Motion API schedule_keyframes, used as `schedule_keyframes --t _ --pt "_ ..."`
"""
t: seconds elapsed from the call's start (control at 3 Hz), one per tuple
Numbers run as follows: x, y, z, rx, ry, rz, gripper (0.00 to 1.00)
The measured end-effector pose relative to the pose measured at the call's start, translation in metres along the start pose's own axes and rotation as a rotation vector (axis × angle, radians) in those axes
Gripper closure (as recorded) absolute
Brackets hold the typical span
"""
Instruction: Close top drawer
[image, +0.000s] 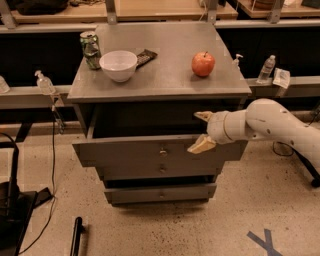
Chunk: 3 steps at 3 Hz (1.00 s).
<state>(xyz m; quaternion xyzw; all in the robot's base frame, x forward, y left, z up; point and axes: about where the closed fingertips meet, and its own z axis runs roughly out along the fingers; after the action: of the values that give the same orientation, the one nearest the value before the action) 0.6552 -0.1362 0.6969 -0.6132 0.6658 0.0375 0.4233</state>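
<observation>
Three drawers; the top drawer (125, 152) sticks out. The hand (202, 131) is spread open at its right side. The desk (170, 47) holds one apple (203, 64), one bowl (118, 65), one can (90, 49).

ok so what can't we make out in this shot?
Camera view only:
- Inside of the top drawer: dark, shadowed by the cabinet top.
- Whether the hand, open at the drawer's right front edge, touches the panel: one angle, finger overlaps it.
- Arm base: cut by the right edge.
- Can label: too small to read.
- Dark item behind the bowl: partly covered by it.
</observation>
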Motion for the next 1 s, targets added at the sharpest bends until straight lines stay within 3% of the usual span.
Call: schedule_keyframes --t 0.67,1.0 --pt "0.001 0.039 -0.037 -0.007 -0.139 0.022 0.21" --pt "0.016 0.063 -0.043 -0.049 -0.183 0.063 0.42"
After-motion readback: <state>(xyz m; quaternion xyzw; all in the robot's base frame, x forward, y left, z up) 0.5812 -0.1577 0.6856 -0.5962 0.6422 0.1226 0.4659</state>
